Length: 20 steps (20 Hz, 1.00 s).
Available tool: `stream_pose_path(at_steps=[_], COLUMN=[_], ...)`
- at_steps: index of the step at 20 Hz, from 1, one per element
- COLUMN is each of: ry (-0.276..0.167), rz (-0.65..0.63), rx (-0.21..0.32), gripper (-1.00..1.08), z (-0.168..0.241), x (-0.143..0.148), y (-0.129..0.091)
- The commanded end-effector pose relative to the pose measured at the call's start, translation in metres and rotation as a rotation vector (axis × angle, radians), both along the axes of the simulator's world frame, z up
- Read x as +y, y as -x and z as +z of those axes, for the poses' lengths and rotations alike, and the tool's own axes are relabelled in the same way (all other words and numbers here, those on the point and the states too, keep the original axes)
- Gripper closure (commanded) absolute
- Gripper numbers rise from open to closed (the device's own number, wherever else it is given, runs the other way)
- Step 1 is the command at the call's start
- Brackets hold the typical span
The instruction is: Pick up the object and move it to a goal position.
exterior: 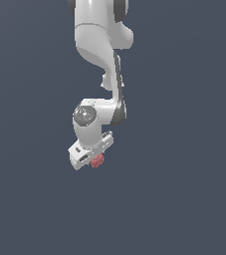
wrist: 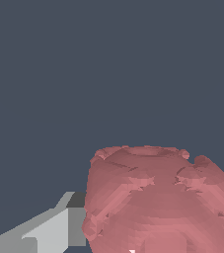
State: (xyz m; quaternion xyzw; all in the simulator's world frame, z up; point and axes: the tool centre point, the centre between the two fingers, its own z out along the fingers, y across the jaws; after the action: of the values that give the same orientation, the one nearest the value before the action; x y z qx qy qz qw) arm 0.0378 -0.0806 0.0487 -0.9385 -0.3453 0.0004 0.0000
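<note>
The object is a small dull-red bumpy lump (exterior: 97,160), seen just under the white gripper (exterior: 95,158) in the exterior view. It fills much of the wrist view (wrist: 158,202), very close to the camera. One grey finger (wrist: 49,230) shows beside it and touches its side; the other finger is hidden behind the lump. The gripper is shut on the object. The hand is tilted, with the white arm (exterior: 97,35) coming down from the top of the exterior view.
A plain dark blue-grey surface (exterior: 184,199) lies all around. No other objects or markers show.
</note>
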Motion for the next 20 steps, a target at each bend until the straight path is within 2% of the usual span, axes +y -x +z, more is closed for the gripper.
stream_pose_path(at_steps=[1, 6, 20], ry=[0.0, 0.0, 0.002], rz=[0.001, 0.001, 0.001], rx=[-0.001, -0.001, -0.001], gripper=[1.08, 1.08, 1.08], z=[0.006, 0.024, 0.09], x=[0.015, 0.058, 0.217], y=[0.005, 0.022, 0.079])
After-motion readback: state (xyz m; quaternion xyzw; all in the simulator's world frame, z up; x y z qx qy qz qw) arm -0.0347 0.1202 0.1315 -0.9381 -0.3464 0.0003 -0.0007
